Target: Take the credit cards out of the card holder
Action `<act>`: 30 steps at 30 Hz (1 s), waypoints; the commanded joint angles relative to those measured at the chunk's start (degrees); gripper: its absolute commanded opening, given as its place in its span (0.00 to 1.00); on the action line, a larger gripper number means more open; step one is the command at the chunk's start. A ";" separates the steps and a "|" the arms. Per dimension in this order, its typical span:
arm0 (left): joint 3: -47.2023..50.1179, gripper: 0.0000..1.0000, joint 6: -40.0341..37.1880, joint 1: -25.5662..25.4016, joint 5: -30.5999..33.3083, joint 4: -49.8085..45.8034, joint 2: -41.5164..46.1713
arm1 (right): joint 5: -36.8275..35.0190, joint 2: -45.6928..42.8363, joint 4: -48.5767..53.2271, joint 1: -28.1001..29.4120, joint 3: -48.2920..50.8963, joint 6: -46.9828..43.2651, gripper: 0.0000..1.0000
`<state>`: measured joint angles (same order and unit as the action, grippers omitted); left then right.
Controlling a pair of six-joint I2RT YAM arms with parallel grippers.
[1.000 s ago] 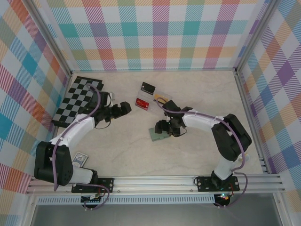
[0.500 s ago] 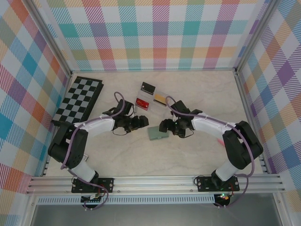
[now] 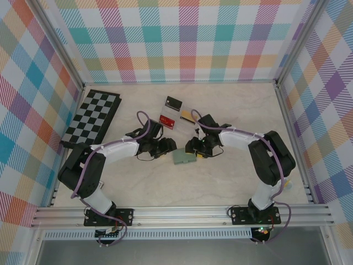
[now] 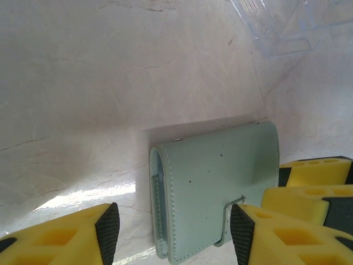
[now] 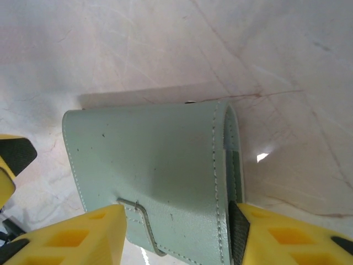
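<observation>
Swinging in from beside the black-and-white folding checkerboard (image 3: pixel 94 116), the left gripper (image 3: pixel 171 145) is now hovering at the left edge of the small grey-green folded card holder (image 3: pixel 185 157). The right gripper (image 3: pixel 191 149) is sitting at its right edge, much as before. Both are standing with jaws about half open, their yellow foam pads (image 4: pixel 60 240) flanking the holder in each wrist view. The holder is lying flat on the pale marble-patterned table (image 3: pixel 138 182) between them, closed, with its strap tab tucked over the front, so no card inside is showing. Meeting it from opposite sides is probably letting one arm pin it while the other lifts the flap. Just beyond, on the far side, a red credit card (image 3: pixel 166 121) and a yellow-orange credit card (image 3: pixel 187 116) are lying in a clear plastic tray (image 4: pixel 287 27).
</observation>
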<state>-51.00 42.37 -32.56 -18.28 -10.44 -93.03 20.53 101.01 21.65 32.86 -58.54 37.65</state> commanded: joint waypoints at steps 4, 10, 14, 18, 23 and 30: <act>-1.10 0.53 0.78 -0.40 1.76 -2.87 -2.93 | 8.57 -0.91 -5.42 3.90 2.65 4.88 0.52; -2.61 0.51 0.36 -0.11 3.51 -4.98 -3.90 | 0.99 -2.24 1.76 4.66 -0.05 1.30 0.54; -1.96 0.51 0.35 0.43 4.00 -7.66 -2.20 | -4.57 -3.87 7.30 3.75 -2.90 -3.35 0.59; 0.01 0.54 2.85 0.56 4.18 -7.44 -0.29 | -5.28 -1.85 8.37 2.40 -6.45 -6.11 0.61; 5.29 0.57 10.63 0.05 2.11 -0.62 2.75 | -2.55 3.75 8.33 2.38 -11.38 -7.15 0.60; 10.34 0.59 17.64 -0.75 -2.59 9.53 3.77 | 1.65 7.78 6.56 2.47 -12.47 -6.32 0.56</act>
<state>-41.87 55.55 -32.45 -17.10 -6.72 -89.54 19.31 107.87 27.97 35.11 -70.11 32.08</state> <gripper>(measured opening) 0.589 0.561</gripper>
